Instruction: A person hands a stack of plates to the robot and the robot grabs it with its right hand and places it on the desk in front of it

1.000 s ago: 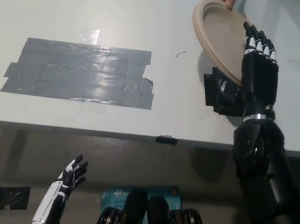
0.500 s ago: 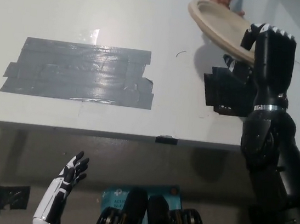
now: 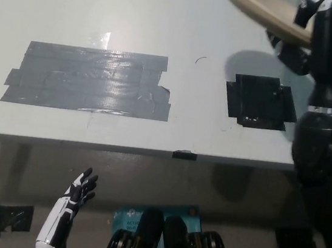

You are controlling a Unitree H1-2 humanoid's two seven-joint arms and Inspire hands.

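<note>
A beige stack of plates [image 3: 263, 13] hangs tilted above the desk's far right corner, seen nearly edge-on and partly cut off by the picture's top. My black right hand [image 3: 327, 35] is shut on its right rim, raised above the desk. No person's hand shows now. The plates cast a shadow on the white desk [image 3: 166, 26]. My white left hand [image 3: 77, 195] rests below the desk's front edge at lower left, fingers apart, holding nothing.
A large patch of grey tape [image 3: 89, 80] lies on the desk's left half. A square of black tape [image 3: 259, 101] sits at the right, below the plates. A small black mark [image 3: 184, 154] sits on the front edge.
My right hand closed on the plate rim and lifted the stack up and to the right. The person's hand left the picture. The black tape square is now uncovered.
</note>
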